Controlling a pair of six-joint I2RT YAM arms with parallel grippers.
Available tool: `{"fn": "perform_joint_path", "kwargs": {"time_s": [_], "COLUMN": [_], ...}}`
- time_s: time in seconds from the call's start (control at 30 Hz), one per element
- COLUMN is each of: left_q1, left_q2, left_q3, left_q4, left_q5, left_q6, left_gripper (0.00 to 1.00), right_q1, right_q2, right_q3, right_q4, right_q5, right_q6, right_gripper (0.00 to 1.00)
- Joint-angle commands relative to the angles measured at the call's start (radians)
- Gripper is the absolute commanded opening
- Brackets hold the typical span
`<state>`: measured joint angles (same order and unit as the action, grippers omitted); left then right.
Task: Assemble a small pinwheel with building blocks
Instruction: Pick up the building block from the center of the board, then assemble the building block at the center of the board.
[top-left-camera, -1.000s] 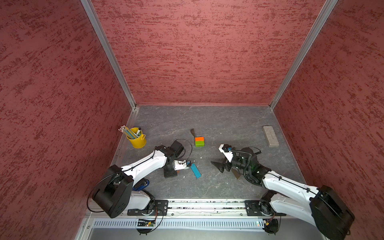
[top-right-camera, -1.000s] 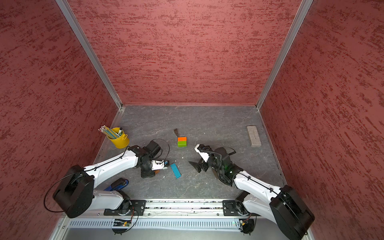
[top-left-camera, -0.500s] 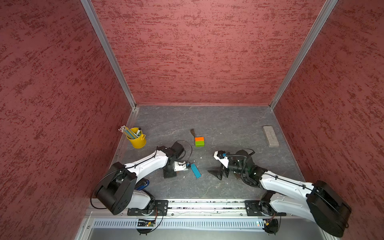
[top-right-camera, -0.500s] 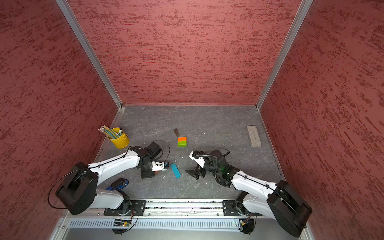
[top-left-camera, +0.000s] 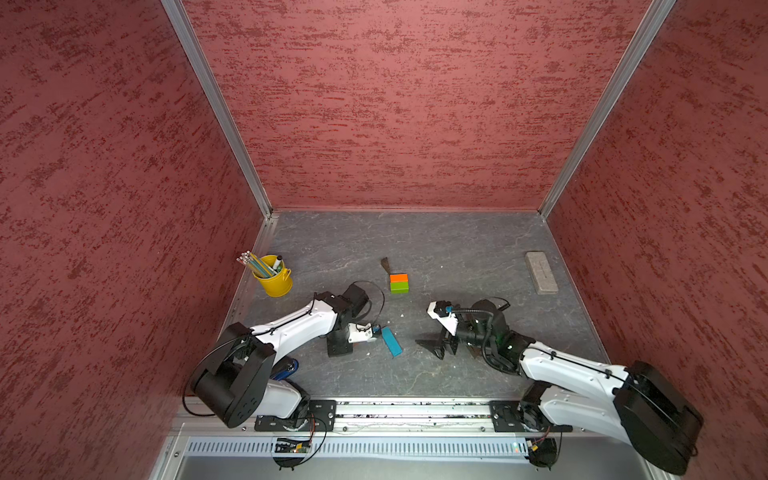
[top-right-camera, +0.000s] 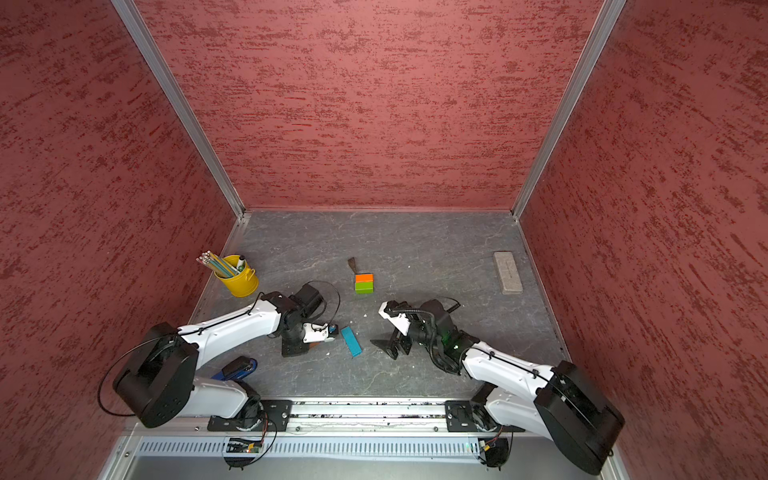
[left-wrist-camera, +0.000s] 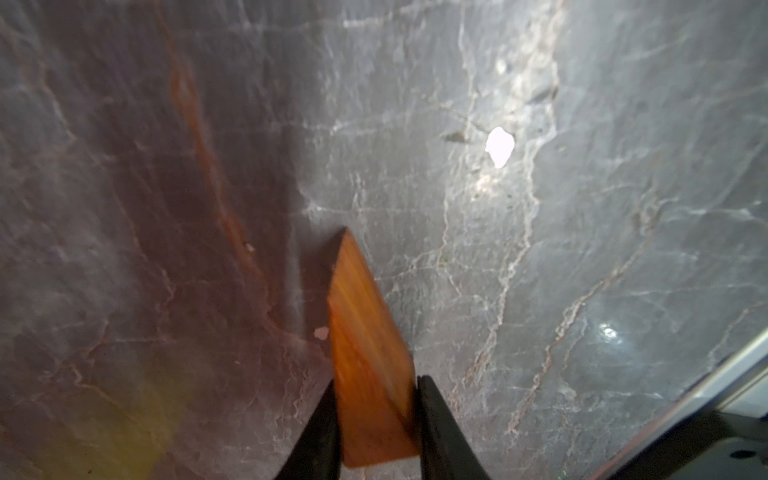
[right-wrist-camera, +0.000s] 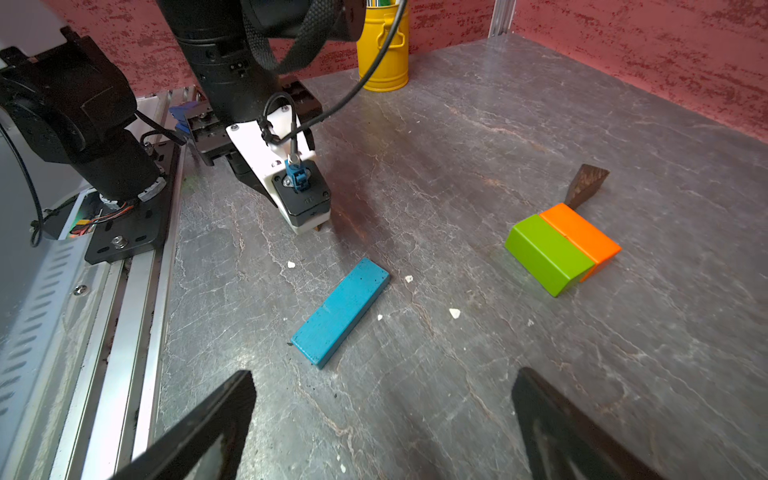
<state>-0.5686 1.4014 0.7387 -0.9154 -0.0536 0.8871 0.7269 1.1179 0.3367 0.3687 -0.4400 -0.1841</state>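
Where the orange block (top-left-camera: 398, 277) and green block (top-left-camera: 399, 286) lie: side by side, touching, on the grey table (top-left-camera: 457, 257)
Dark wedge (top-left-camera: 385, 264): touching the orange block's far corner, away from the green block
Blue bar (top-left-camera: 391, 341): flat, well apart from the blocks, on the green block's side
Left gripper (left-wrist-camera: 376, 380): jaws clamped on an orange wedge (left-wrist-camera: 361, 324), farther from the blocks than the bar
Right gripper (right-wrist-camera: 384, 376): jaws wide apart, nothing between them, well above the table, well apart from the blocks
Yellow cup (top-left-camera: 274, 276) and grey slab (top-left-camera: 541, 273): well apart from the blocks, on opposite sides
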Motion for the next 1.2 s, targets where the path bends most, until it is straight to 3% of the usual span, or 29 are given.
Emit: {"fn": "perform_joint_path", "kwargs": {"time_s": [0.0,0.2,0.5,0.7,1.17], "left_q1": [0.022,0.098,0.127,0.124,0.104], "left_q2": [0.008,0.032,0.208,0.369,0.509], "left_q3": [0.036,0.109,0.306,0.48,0.638], "left_q4": [0.011,0.046,0.122,0.067,-0.003], "left_q5": [0.033,0.076,0.078,0.068,0.084], "left_q6": [-0.017,-0.04,-0.039,-0.017,0.023], "left_gripper": [0.29,0.27,0.26,0.26,0.26], "right_q1": [0.005,0.003,-0.02,-0.046,-0.071], "right_q2": [-0.024,-0.065,-0.008,-0.017,-0.053], "right_q3": [-0.011,-0.036,-0.004,-0.01,-0.026], "right_q4": [0.006,0.06,0.081,0.087,0.087], "right_q5": [0.046,0.186,0.319,0.325,0.276], "right_q6": [-0.002,0.031,0.086,0.112,0.117], "right_gripper": [0.99,0.99,0.99,0.99,0.99]}}
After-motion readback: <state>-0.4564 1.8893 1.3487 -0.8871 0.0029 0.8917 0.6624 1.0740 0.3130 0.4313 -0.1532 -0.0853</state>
